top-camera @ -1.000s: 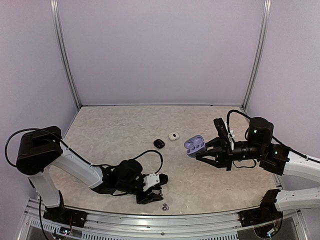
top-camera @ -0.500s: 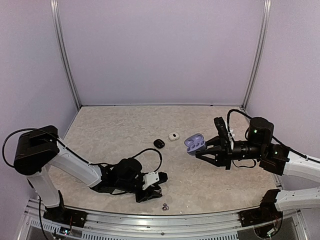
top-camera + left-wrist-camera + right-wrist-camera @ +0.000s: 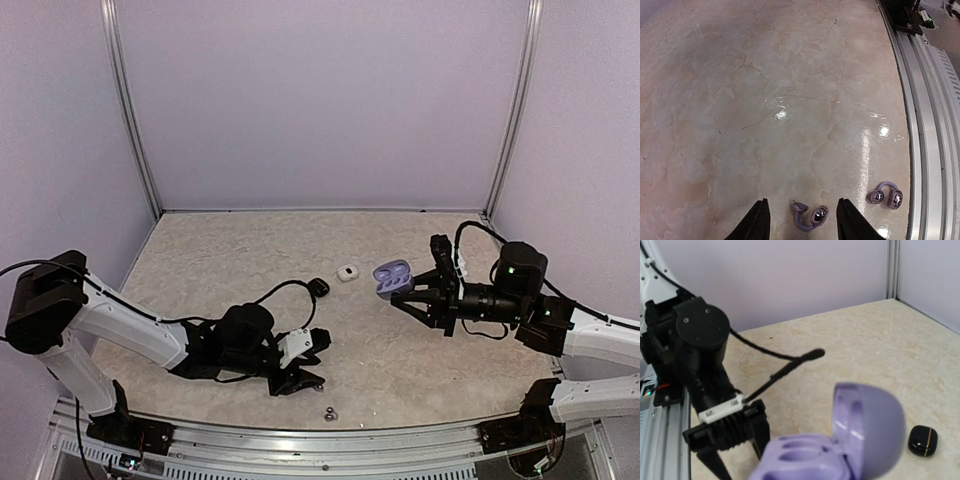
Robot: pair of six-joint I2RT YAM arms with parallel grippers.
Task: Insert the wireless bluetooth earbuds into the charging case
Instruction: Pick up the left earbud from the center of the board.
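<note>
Room: plain pale lilac walls (image 3: 320, 100) on three sides; slim metal posts (image 3: 131, 110) stand at the two back corners.
Surface: table (image 3: 250, 250) with a beige marbled top, thinly veined. It is glossy enough near the front to throw back bright spots of light.
Front edge: ribbed metal rail (image 3: 300, 440) runs along the near side, with the arm bases set into it.
Left arm: stretched low across the front of the table, with a black cable (image 3: 285, 292) looping above it.
Left gripper (image 3: 310, 365): a little above the tabletop near the front edge, fingers (image 3: 759, 222) moderately apart and holding nothing.
Earbuds (image 3: 328, 411): from above, two tiny specks on the table just inside the rail, close to the left gripper.
First earbud (image 3: 810, 216): lilac with a silvery tip. It lies on the table below the gap between the left fingers; I can make out no contact with either.
Second earbud (image 3: 886, 195): same make, lying off to one side just beside the rail, apart from the first.
Right gripper (image 3: 408, 293): raised over the right-centre of the table, closed on the purple case.
Purple case (image 3: 393, 277): open, lid tipped up, two hollow wells showing, held clear of the surface.
Black case (image 3: 318, 286): small and glossy, on the table near the middle.
White case (image 3: 347, 273): near the black case but not touching it.
</note>
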